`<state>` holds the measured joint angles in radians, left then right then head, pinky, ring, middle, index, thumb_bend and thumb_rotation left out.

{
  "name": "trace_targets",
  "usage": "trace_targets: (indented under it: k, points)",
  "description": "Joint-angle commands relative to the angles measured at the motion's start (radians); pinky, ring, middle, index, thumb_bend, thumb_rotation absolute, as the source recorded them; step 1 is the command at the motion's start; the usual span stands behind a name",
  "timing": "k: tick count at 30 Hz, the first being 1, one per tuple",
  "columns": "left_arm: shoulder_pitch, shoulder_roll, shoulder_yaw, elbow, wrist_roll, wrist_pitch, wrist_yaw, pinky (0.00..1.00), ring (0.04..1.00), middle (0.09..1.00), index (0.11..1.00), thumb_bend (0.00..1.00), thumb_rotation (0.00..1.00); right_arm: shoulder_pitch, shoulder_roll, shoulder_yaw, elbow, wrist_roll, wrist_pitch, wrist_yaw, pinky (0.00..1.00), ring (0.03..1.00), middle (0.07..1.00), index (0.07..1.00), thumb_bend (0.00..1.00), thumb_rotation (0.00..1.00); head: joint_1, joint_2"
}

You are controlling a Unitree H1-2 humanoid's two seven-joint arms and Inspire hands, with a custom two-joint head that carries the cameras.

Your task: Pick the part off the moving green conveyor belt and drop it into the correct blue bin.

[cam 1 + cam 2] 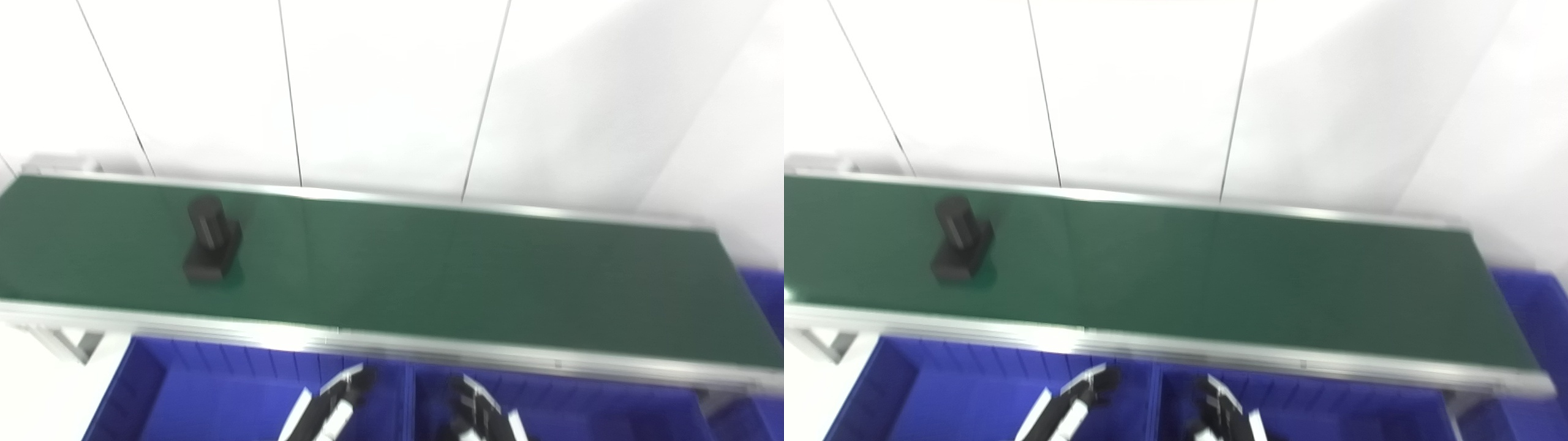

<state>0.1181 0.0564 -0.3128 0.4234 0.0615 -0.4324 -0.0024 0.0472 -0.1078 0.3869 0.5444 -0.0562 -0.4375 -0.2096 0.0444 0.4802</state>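
A black part (210,240), a flat base with an upright cylinder, stands on the left stretch of the green conveyor belt (459,275). Both hands sit low at the bottom edge, below the belt's near rail and over the blue bins. My left hand (334,404) shows only blurred fingertips above the left bin (202,392). My right hand (478,407) pokes up over the middle bin (588,404). Neither hand touches the part, and nothing shows between their fingers. The picture is blurred and most of each hand is cut off.
An aluminium rail (429,349) runs along the belt's near edge, with a leg (67,343) at the left. A third blue bin (765,294) peeks out at the right end of the belt. White wall panels stand behind.
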Motion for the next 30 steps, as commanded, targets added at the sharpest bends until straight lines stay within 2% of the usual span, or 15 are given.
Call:
trace_targets:
  k: [1,12,17,21,25,29,30]
  points:
    - [-0.022,-0.007,-0.006,-0.001,0.002,-0.038,0.014,0.78,0.838,0.837,0.818,0.56,0.95,-0.016,0.005,-0.009,-0.007,0.001,-0.032,0.005,0.72,0.767,0.836,0.821,0.88,0.84,0.0,0.0]
    - [-0.03,-0.011,-0.005,0.014,-0.004,-0.038,0.012,0.78,0.839,0.834,0.817,0.55,0.93,-0.028,0.003,-0.008,0.017,-0.002,-0.032,0.004,0.71,0.769,0.838,0.821,0.85,0.83,0.002,-0.022]
    - [-0.031,-0.011,-0.006,0.017,-0.002,-0.038,0.016,0.76,0.833,0.832,0.813,0.54,0.93,-0.012,0.01,-0.026,-0.019,0.019,-0.032,0.034,0.71,0.762,0.836,0.811,0.89,0.85,0.0,-0.03]
    - [-0.033,-0.013,-0.004,0.026,-0.005,-0.038,0.012,0.76,0.835,0.834,0.815,0.53,0.92,0.027,0.028,-0.058,-0.134,0.046,-0.032,0.088,0.7,0.75,0.819,0.796,0.92,0.85,0.001,-0.035]
    - [-0.038,-0.011,-0.009,0.033,0.002,-0.038,0.018,0.76,0.836,0.836,0.816,0.54,0.93,0.073,0.038,-0.086,-0.309,0.075,-0.032,0.187,0.7,0.75,0.81,0.796,0.93,0.86,0.002,-0.04]
    - [-0.045,-0.013,-0.007,0.043,-0.003,-0.038,0.016,0.75,0.828,0.833,0.811,0.49,0.91,0.096,0.054,-0.111,-0.469,0.09,-0.032,0.268,0.69,0.758,0.817,0.81,0.91,0.85,0.0,-0.049]
    - [-0.047,-0.014,-0.006,0.046,-0.004,-0.038,0.015,0.75,0.825,0.832,0.809,0.49,0.91,0.097,0.063,-0.125,-0.501,0.1,-0.032,0.294,0.69,0.762,0.822,0.812,0.93,0.85,0.0,-0.051]
